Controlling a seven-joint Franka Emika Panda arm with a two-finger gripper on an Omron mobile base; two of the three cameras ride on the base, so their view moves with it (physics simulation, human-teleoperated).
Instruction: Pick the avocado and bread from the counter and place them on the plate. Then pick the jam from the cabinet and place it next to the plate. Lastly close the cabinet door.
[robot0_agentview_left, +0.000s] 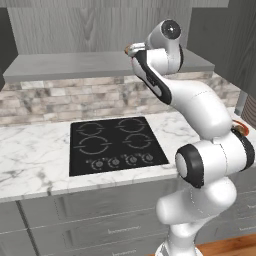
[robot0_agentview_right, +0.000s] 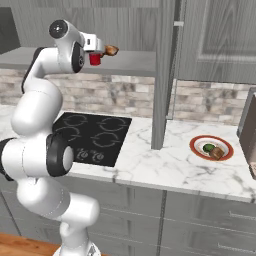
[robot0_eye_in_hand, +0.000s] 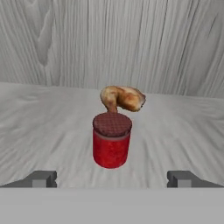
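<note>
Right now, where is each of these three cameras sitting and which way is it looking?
Left base view: behind the arm on its left, looking forward and down at the cooktop and cabinet shelf.
Right base view: behind the arm on its right, facing the cooktop, the open door and the plate holding avocado and bread.
Hand view: on the hand, looking along the open gripper at the jam and a chicken drumstick.
Both base views share arm, cooktop and shelf.

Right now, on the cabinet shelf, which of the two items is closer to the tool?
The red jam jar; it stands ahead of the open tool, while the golden-brown chicken drumstick lies behind it.
</note>
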